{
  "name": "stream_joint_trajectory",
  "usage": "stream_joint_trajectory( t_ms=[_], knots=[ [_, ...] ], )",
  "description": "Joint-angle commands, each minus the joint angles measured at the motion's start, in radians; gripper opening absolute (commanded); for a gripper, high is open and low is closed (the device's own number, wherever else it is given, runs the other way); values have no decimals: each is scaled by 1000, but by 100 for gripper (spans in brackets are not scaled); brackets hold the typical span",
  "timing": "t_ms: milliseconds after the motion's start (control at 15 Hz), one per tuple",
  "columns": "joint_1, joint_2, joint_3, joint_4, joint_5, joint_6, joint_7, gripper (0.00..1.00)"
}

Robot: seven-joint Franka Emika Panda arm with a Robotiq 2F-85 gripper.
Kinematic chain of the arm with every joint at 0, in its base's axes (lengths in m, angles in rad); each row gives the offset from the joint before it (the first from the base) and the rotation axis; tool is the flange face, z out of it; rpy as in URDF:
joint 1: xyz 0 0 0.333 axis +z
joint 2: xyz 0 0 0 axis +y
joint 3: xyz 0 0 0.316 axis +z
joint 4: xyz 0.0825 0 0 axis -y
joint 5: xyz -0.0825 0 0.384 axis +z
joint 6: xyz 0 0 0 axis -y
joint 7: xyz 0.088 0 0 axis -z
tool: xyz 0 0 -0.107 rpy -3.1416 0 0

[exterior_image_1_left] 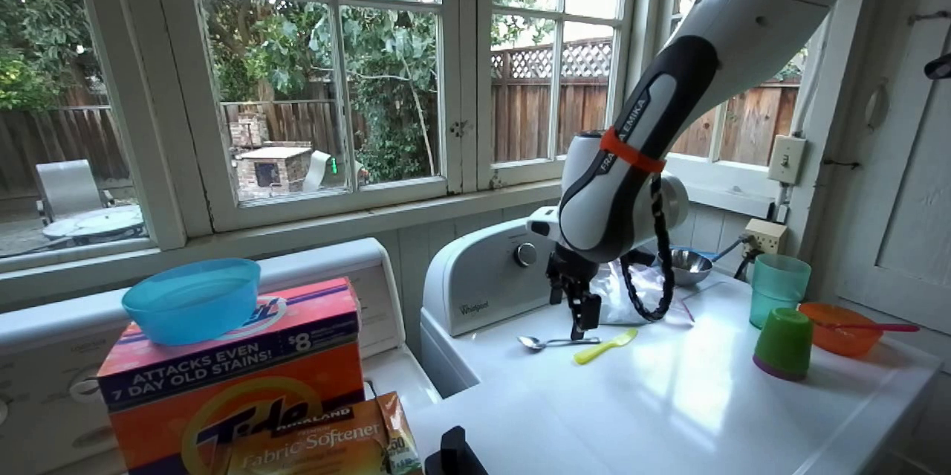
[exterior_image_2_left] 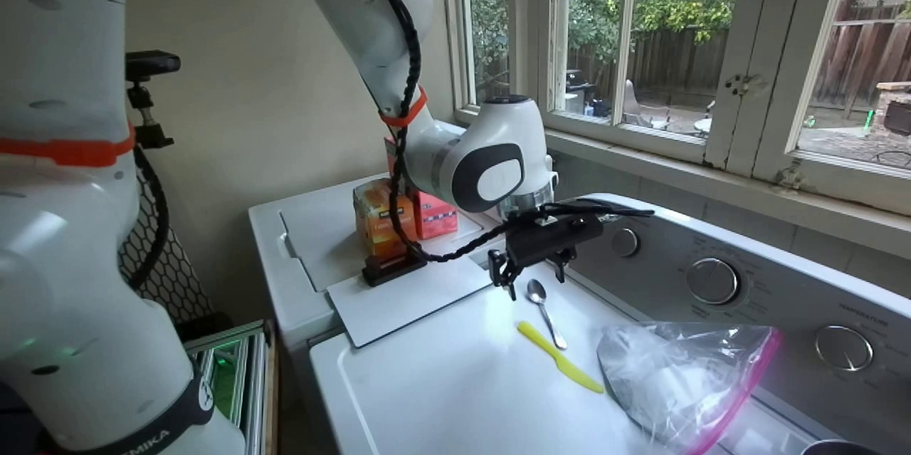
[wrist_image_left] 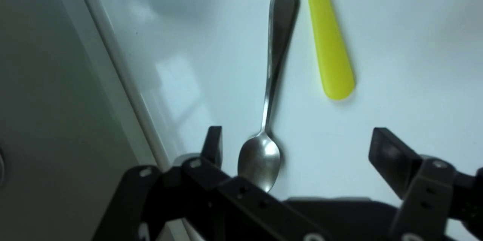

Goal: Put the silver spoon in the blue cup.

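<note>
End effector [wrist_image_left: 299,143] spread wide, holding nothing — centre it over the silver spoon [wrist_image_left: 269,92] near the back edge of the surface [wrist_image_left: 400,60], leaving the yellow knife [wrist_image_left: 329,45] outside.

There was one metal spoon [wrist_image_left: 271,75], one yellow knife [exterior_image_2_left: 560,359] and one plastic bag [exterior_image_2_left: 687,377]. A blue cup [exterior_image_1_left: 776,283] and a green cup [exterior_image_1_left: 782,341] made two cups, toward four o'clock in an exterior view. An orange bowl [exterior_image_1_left: 839,341] at four o'clock there and a blue bowl [exterior_image_1_left: 192,304] at eight made two plastic bowls. A detergent box [exterior_image_1_left: 241,363] and a softener box [exterior_image_1_left: 323,441], at eight, made two boxes. Three dials [exterior_image_2_left: 713,281] showed in an exterior view. One gripper [wrist_image_left: 297,145] had two fingers [wrist_image_left: 390,156].
</note>
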Motion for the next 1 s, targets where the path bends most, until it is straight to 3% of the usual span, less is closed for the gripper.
stream_joint_trajectory(
  t_ms=[0,200,267,533,933],
  knots=[
    [-30,10,25,11,-40,-4,35,100],
    [-40,22,39,16,-33,17,21,100],
    [-74,45,76,21,1,57,-10,100],
    [-134,118,114,60,-19,113,-20,100],
    [-213,188,151,109,-23,87,-34,100]
  ],
)
